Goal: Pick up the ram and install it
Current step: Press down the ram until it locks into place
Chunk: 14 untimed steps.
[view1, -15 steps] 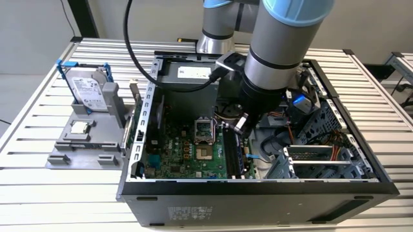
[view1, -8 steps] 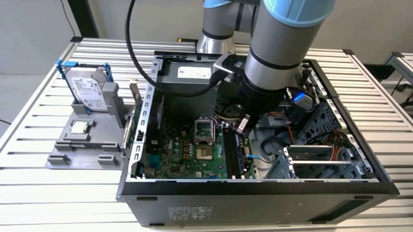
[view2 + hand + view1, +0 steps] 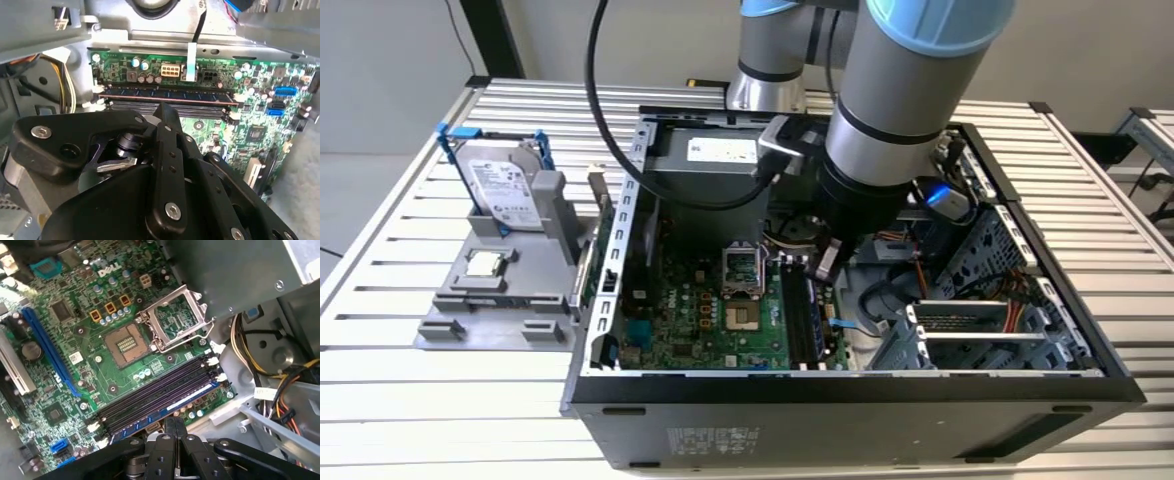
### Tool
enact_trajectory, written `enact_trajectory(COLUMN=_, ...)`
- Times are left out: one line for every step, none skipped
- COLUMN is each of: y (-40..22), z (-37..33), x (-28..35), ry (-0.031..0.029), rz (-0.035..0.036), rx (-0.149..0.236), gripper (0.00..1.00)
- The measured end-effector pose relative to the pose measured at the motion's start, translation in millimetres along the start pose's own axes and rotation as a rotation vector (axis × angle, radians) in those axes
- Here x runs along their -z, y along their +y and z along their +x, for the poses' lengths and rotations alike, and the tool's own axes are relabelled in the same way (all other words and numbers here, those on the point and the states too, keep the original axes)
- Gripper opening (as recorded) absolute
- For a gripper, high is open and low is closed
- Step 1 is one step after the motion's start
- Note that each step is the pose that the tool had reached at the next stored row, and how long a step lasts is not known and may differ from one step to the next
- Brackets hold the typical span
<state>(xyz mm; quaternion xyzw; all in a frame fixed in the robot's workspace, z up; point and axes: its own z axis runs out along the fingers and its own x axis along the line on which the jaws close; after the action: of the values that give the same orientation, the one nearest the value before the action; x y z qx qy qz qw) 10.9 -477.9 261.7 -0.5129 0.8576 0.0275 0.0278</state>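
While the arm reaches down into the open computer case (image 3: 854, 385) on the desk (image 3: 400, 390), the ram (image 3: 165, 95) sits on edge in the outermost of the parallel memory slots (image 3: 155, 392), its long axis running along them, white end clips at each end. The hand (image 3: 171, 427) hangs just above that stick, its fingers (image 3: 167, 120) pressed together and gripping nothing. Beside the slots lies the open processor socket (image 3: 127, 344); yellow and orange cables (image 3: 280, 380) crowd the far end. Outside the case, a hard drive (image 3: 504, 190) and a square chip (image 3: 486, 264) rest on a grey holder (image 3: 467, 320).
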Motion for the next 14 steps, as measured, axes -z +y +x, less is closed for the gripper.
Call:
enact_trajectory(y=0.0, z=0.0, x=0.0, ry=-0.0004, rz=0.0000, rx=0.014, gripper=0.00)
enact_trajectory(y=0.0, z=0.0, x=0.0, ry=-0.0007, rz=0.0000, rx=0.027, gripper=0.00)
enact_trajectory(y=0.0, z=0.0, x=0.0, ry=-0.0010, rz=-0.0002, rx=0.041, gripper=0.00)
enact_trajectory(y=0.0, z=0.0, x=0.0, ry=-0.0012, rz=-0.0007, rx=0.055, gripper=0.00)
enact_trajectory(y=0.0, z=0.0, x=0.0, ry=-0.0013, rz=-0.0012, rx=0.071, gripper=0.00)
enact_trajectory(y=0.0, z=0.0, x=0.0, ry=-0.0015, rz=-0.0017, rx=0.085, gripper=0.00)
enact_trajectory(y=0.0, z=0.0, x=0.0, ry=-0.0016, rz=-0.0021, rx=0.100, gripper=0.00)
enact_trajectory(y=0.0, z=0.0, x=0.0, ry=-0.0018, rz=-0.0024, rx=0.116, gripper=0.00)
enact_trajectory(y=0.0, z=0.0, x=0.0, ry=-0.0020, rz=-0.0025, rx=0.131, gripper=0.00)
enact_trajectory(y=0.0, z=0.0, x=0.0, ry=-0.0023, rz=-0.0026, rx=0.144, gripper=0.00)
enact_trajectory(y=0.0, z=0.0, x=0.0, ry=-0.0026, rz=-0.0026, rx=0.158, gripper=0.00)
enact_trajectory(y=0.0, z=0.0, x=0.0, ry=-0.0029, rz=-0.0026, rx=0.171, gripper=0.00)
enact_trajectory(y=-0.1, z=-0.1, x=0.0, ry=-0.0036, rz=-0.0019, rx=0.181, gripper=0.00)
enact_trajectory(y=-0.2, z=-0.1, x=0.0, ry=-0.0044, rz=-0.0010, rx=0.192, gripper=0.00)
